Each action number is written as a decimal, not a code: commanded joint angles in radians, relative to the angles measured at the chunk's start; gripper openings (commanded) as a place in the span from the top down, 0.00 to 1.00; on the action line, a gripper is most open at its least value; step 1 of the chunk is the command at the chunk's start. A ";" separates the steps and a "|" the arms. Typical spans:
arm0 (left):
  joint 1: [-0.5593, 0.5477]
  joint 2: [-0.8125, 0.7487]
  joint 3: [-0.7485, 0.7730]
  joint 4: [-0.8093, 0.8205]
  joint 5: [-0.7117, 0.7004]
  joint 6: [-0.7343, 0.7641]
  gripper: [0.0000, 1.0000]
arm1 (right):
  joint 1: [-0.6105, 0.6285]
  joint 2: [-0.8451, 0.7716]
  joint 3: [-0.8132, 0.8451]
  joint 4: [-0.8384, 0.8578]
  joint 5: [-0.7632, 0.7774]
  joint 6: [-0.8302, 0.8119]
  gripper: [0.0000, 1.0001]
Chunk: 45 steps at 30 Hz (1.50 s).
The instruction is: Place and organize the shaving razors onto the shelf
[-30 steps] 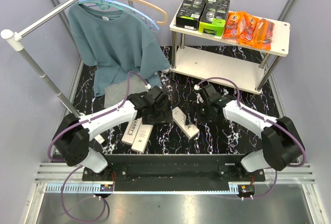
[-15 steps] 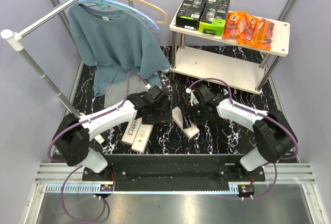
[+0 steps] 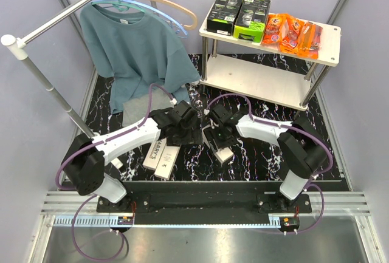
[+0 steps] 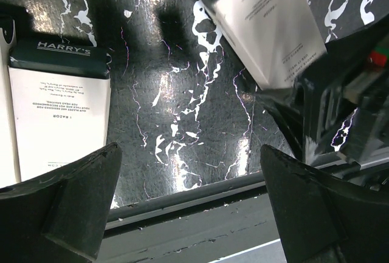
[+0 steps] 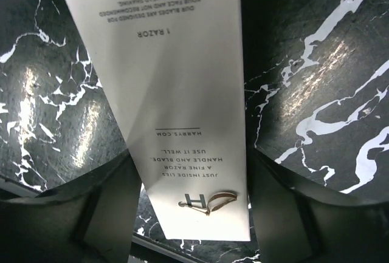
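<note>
The slim white box is lying flat on the marbled table near its front edge, running between the fingers of the right gripper, whose arm is stretching low to the left; whether they are pinching it I cannot tell. The left gripper is hanging wide apart, empty, just beside. Bare marble is showing toward the shelf.

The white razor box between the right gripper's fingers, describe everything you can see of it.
The white razor box is a slim cardboard carton with small dark print, "1 razor", and a brown H logo near one end. It lies flat and slanted on the black marbled table. The right gripper straddles it, a finger at each long edge; contact is unclear.
</note>
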 commanded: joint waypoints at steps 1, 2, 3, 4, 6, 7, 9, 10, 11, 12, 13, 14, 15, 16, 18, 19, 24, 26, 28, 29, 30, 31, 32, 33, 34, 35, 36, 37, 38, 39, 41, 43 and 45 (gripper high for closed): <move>0.006 -0.069 0.013 0.009 -0.010 0.000 0.01 | 0.025 0.037 0.015 -0.016 0.044 0.043 0.37; 0.009 -0.077 0.013 0.009 -0.012 -0.001 0.01 | 0.026 0.040 0.016 -0.016 0.044 0.047 0.39; 0.012 -0.085 0.012 0.009 -0.016 -0.004 0.01 | 0.028 0.034 0.015 -0.019 0.044 0.055 0.41; 0.012 -0.098 0.010 0.009 -0.018 -0.009 0.01 | 0.028 0.028 0.013 -0.018 0.045 0.057 0.48; 0.018 -0.111 -0.001 0.010 -0.029 -0.016 0.01 | 0.029 0.014 0.006 -0.019 0.053 0.070 0.54; 0.023 -0.123 -0.011 0.013 -0.030 -0.021 0.01 | 0.028 -0.004 0.003 -0.018 0.051 0.073 0.57; 0.029 -0.135 -0.025 0.027 -0.030 -0.027 0.01 | 0.032 -0.024 -0.007 -0.018 0.051 0.087 0.58; 0.037 -0.146 -0.042 0.042 -0.027 -0.038 0.01 | 0.034 -0.051 -0.010 -0.016 0.054 0.093 0.59; 0.041 -0.155 -0.054 0.052 -0.023 -0.044 0.01 | 0.039 -0.067 -0.013 -0.016 0.054 0.099 0.60; 0.046 -0.163 -0.066 0.064 -0.017 -0.052 0.01 | 0.042 -0.082 -0.020 -0.018 0.054 0.109 0.60; 0.058 -0.184 -0.094 0.081 -0.001 -0.068 0.01 | 0.051 -0.117 -0.020 -0.019 0.059 0.115 0.62; 0.064 -0.195 -0.111 0.117 0.010 -0.076 0.01 | 0.060 -0.134 -0.024 -0.026 0.062 0.119 0.62; 0.071 -0.216 -0.128 0.145 0.020 -0.081 0.01 | 0.066 -0.153 -0.024 -0.030 0.062 0.129 0.63; 0.078 -0.226 -0.160 0.191 0.054 -0.091 0.01 | 0.084 -0.185 -0.025 -0.035 0.062 0.136 0.64; 0.086 -0.250 -0.188 0.233 0.074 -0.113 0.02 | 0.106 -0.228 -0.021 -0.044 0.062 0.150 0.66; 0.089 -0.255 -0.214 0.272 0.091 -0.121 0.02 | 0.137 -0.240 -0.020 -0.047 0.062 0.153 0.66; 0.095 -0.279 -0.280 0.387 0.141 -0.170 0.03 | 0.223 -0.296 -0.005 -0.084 0.114 0.205 0.68; 0.097 -0.299 -0.335 0.487 0.171 -0.211 0.04 | 0.253 -0.306 -0.008 -0.090 0.126 0.233 0.69; 0.100 -0.321 -0.384 0.568 0.197 -0.246 0.05 | 0.273 -0.323 -0.019 -0.089 0.137 0.248 0.69; 0.100 -0.321 -0.395 0.588 0.206 -0.257 0.06 | 0.279 -0.331 -0.022 -0.079 0.142 0.265 0.69; 0.100 -0.319 -0.404 0.605 0.214 -0.269 0.06 | 0.293 -0.349 -0.027 -0.075 0.146 0.274 0.69; 0.098 -0.315 -0.418 0.622 0.223 -0.274 0.07 | 0.299 -0.360 -0.031 -0.066 0.146 0.284 0.69; 0.098 -0.313 -0.424 0.631 0.227 -0.279 0.07 | 0.304 -0.374 -0.043 -0.037 0.142 0.300 0.70; 0.098 -0.310 -0.430 0.642 0.232 -0.283 0.08 | 0.310 -0.403 -0.051 -0.021 0.133 0.310 0.70; 0.098 -0.310 -0.447 0.668 0.234 -0.288 0.10 | 0.310 -0.420 -0.057 -0.007 0.129 0.317 0.70; 0.097 -0.315 -0.456 0.685 0.240 -0.291 0.11 | 0.312 -0.437 -0.065 0.022 0.125 0.334 0.70; 0.097 -0.321 -0.468 0.696 0.243 -0.302 0.12 | 0.312 -0.461 -0.077 0.036 0.111 0.339 0.70; 0.098 -0.324 -0.490 0.755 0.250 -0.309 0.14 | 0.313 -0.472 -0.080 0.040 0.110 0.343 0.70; 0.098 -0.329 -0.502 0.780 0.255 -0.317 0.17 | 0.313 -0.481 -0.085 0.046 0.108 0.354 0.70; 0.098 -0.335 -0.520 0.805 0.263 -0.328 0.20 | 0.313 -0.492 -0.086 0.051 0.096 0.356 0.70; 0.098 -0.338 -0.534 0.872 0.280 -0.335 0.30 | 0.316 -0.498 -0.094 0.065 0.082 0.363 0.70; 0.097 -0.333 -0.550 0.944 0.309 -0.346 0.38 | 0.325 -0.494 -0.096 0.076 0.070 0.371 0.70; 0.097 -0.330 -0.559 0.987 0.327 -0.352 0.44 | 0.335 -0.484 -0.097 0.083 0.068 0.379 0.70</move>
